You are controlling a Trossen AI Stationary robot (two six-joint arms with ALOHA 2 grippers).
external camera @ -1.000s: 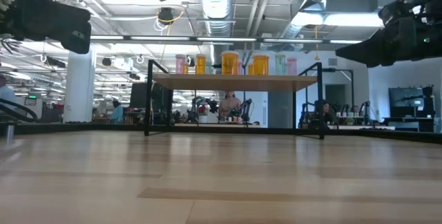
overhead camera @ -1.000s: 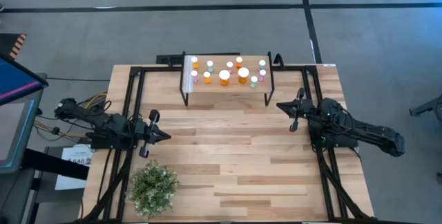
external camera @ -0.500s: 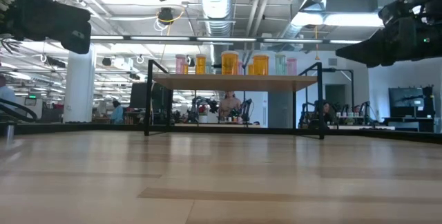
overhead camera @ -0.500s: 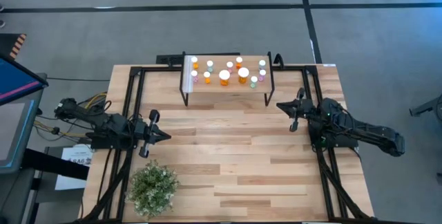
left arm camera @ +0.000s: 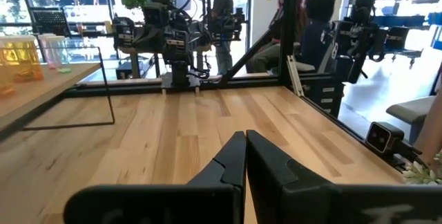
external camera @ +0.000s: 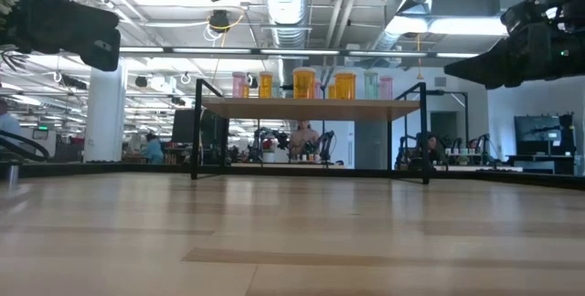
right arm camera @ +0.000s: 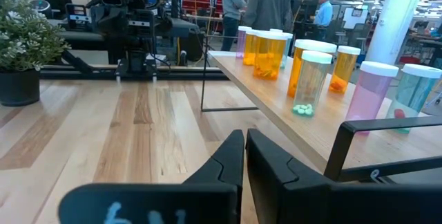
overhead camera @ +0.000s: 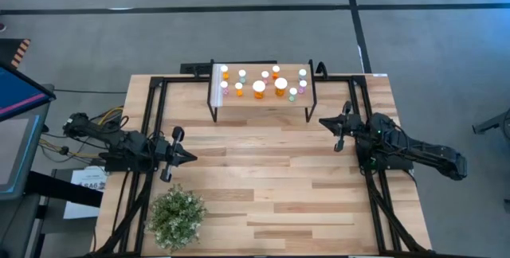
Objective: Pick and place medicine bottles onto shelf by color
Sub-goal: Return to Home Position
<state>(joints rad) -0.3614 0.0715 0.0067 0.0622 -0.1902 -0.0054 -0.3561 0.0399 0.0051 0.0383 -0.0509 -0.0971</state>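
The bottles (overhead camera: 259,88) stand on the shelf (overhead camera: 255,102) and both jaws hang clenched and empty over the table (overhead camera: 263,178), so the main risk is the right arm (overhead camera: 398,148), near the shelf, nudging it.

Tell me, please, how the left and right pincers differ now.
The left pincer lies near the plant, well short of the shelf; the right pincer lies close to the shelf's right end. The left pincer points rightward, the right pincer leftward. Both are shut, empty.
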